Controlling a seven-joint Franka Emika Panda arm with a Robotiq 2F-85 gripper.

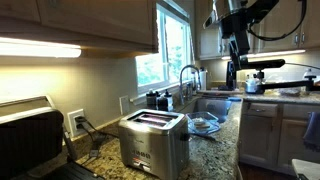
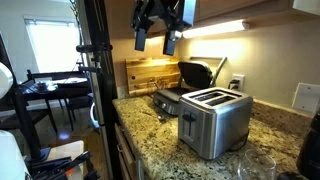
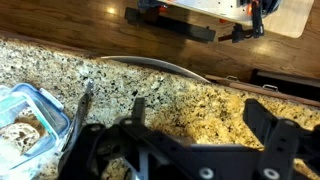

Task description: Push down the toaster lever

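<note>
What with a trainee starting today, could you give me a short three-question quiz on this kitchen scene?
1. True or false: the pincer hangs open in the air, clear of the toaster.
2. What stands against the wall farther along the counter? A) a wooden board B) a mirror C) a ladder
3. Fill in: the toaster has ___ long slots on top.
Key: 1 true; 2 A; 3 two.

gripper (image 3: 195,125) above granite counter (image 3: 60,62), glass container (image 3: 28,112), wood floor (image 3: 70,18)
</note>
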